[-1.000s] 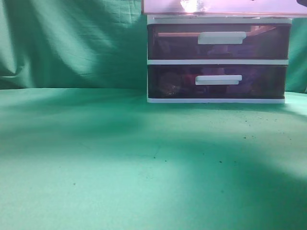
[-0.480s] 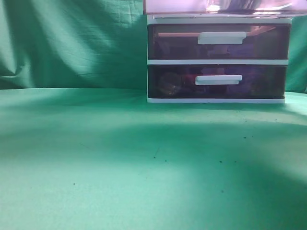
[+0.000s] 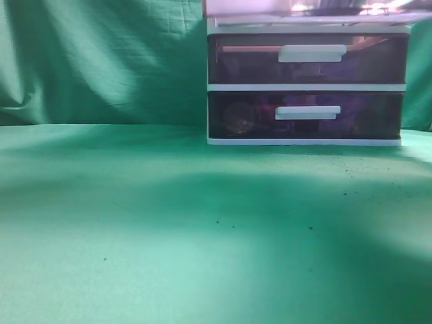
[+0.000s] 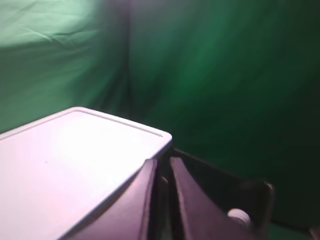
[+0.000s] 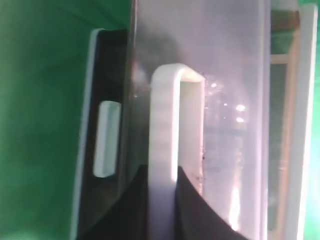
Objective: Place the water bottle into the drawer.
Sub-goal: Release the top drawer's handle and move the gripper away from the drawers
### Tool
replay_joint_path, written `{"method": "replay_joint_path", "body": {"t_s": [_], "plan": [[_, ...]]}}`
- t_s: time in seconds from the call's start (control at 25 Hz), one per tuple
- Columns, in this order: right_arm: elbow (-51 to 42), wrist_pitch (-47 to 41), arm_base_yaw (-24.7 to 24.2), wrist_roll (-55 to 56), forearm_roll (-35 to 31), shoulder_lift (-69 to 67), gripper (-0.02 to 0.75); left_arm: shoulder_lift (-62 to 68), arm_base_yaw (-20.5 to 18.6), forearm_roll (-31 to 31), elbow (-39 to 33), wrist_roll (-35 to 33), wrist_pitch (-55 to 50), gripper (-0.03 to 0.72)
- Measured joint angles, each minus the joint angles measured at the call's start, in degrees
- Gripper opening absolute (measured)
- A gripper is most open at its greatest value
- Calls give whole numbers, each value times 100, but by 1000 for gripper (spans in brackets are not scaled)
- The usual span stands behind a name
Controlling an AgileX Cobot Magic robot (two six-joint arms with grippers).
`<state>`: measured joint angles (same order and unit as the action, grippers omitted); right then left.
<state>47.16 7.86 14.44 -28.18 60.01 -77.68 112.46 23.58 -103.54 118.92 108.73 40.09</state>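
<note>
- Water bottle (image 5: 225, 150): visible in the right wrist view as a pale, glinting shape behind the translucent front wall of the drawer (image 5: 200, 55). It appears to lie inside that drawer already; its exact attitude is too blurred to tell.
- Drawer: topmost of the three-drawer unit (image 3: 307, 88), which stands at the far right of the tabletop (image 3: 169, 229). In the exterior view only the lower edge of this drawer shows at the top of frame.
- Right pincer (image 5: 162, 200): its two dark fingers sit on either side of the white handle (image 5: 165, 130) of the drawer, closed around it.
- Step in hand, by judgement: the drawer is being shut with the bottle inside. To do this well, push straight along the runners, keep the handle square between the fingers, and avoid lifting or twisting, which could jam the drawer or tip the light unit.
- Right arm pose: wrist rolled so the drawer front reads vertically in its camera, approaching the drawer front square-on.
- Left pincer (image 4: 162, 195): fingers nearly together, nothing held, raised beside the white top (image 4: 75, 160) of the unit, clear of the work.
- Lower drawers (image 3: 307, 61): both closed.
</note>
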Motion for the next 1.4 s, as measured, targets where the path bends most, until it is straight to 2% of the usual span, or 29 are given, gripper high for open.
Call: {"method": "replay_joint_path", "body": {"t_s": [0.28,0.48,0.72,0.88,1.12,1.4], "plan": [[892,-201,0,56,-25,-510,78,-46,-961,0,-675,941,1555,0],[1734,-251,0,83,-52,-1324,78,-37,-1521,-5,-986,1097,2766,0],[2575,-318,-22,70,-276,-2056,78,-375,-1653,-5,-1281,1115,2945,0],[2995,-284,-146,46,-302,-2392,78,-987,-1653,-5,-1819,1124,2988,0],[3340,324,-516,-24,-231,-2786,78,-2210,-1653,-5,-3257,1124,2986,0],[3560,664,-638,-24,-171,-3016,78,-3840,-1653,-5,-5169,1124,2111,0]]}}
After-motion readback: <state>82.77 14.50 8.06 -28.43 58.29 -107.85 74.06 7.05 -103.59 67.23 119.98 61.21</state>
